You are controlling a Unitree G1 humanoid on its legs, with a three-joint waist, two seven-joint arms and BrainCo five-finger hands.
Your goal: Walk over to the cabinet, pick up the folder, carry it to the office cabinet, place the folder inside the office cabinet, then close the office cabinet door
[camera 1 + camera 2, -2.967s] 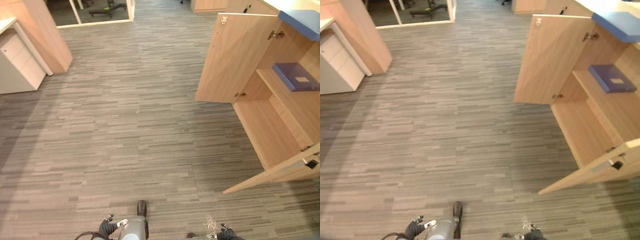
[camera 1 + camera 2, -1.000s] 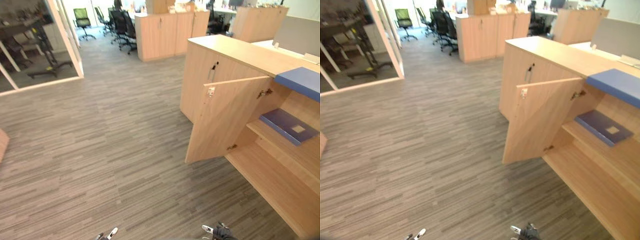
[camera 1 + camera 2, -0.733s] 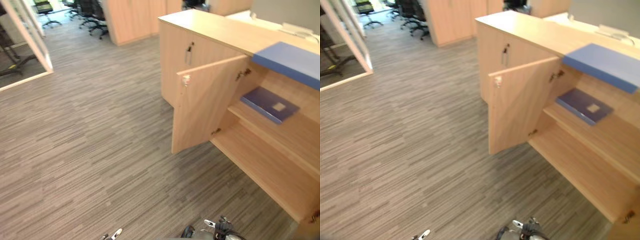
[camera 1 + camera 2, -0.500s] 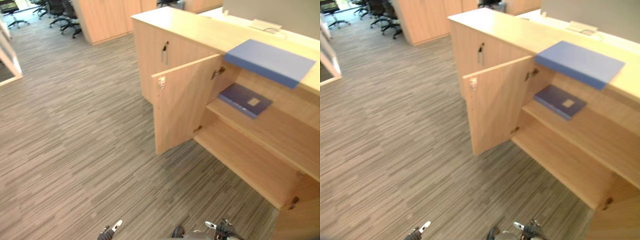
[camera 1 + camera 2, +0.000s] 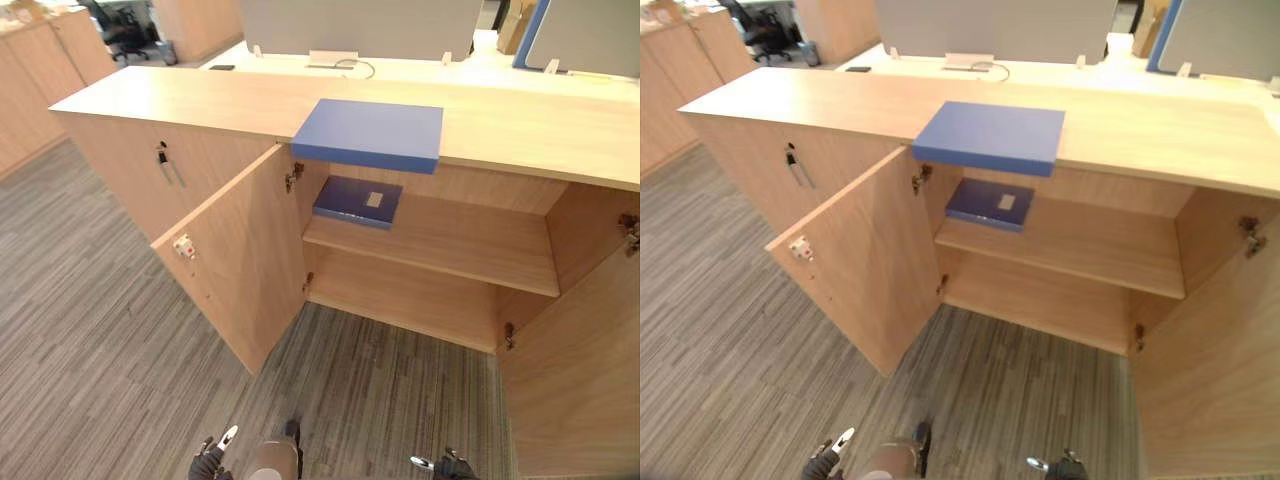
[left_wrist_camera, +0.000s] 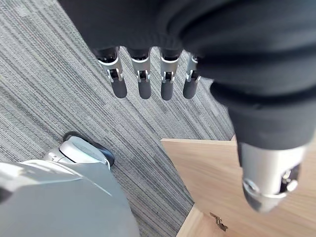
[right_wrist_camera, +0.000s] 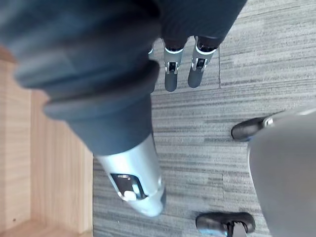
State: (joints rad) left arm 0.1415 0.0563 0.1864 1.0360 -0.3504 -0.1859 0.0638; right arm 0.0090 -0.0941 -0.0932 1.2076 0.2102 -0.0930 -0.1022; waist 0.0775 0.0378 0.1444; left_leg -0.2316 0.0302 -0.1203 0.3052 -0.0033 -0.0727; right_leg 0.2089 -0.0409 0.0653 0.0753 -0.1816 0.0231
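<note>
1. The office cabinet (image 5: 520, 130) is seen with both doors swung open: the left door (image 5: 240, 262) stands out over the carpet (image 5: 80, 330), and the right door (image 5: 580, 370) is turned towards the camera.
2. A dark blue folder (image 5: 357, 200) is laid flat on the shelf (image 5: 470, 245) inside, at its left end, close behind the left door's hinge.
3. A light blue folder (image 5: 370, 133) is laid flat on the cabinet top directly above it, its front edge jutting past the top's edge.
4. The left hand (image 5: 212, 462) is held low at the bottom edge of the eye views, over the carpet and near the left door's free edge; its fingers (image 6: 142, 84) are shown straight and slightly spread, with nothing between them and the thumb.
5. The right hand (image 5: 452, 466) is held low as well, just beside the right door; its fingers (image 7: 171, 74) are extended and relaxed, with the thumb (image 7: 136, 182) set apart, and nothing is grasped.
6. Both folders are well apart from either hand, higher up and further forward, with bare carpet between.
</note>
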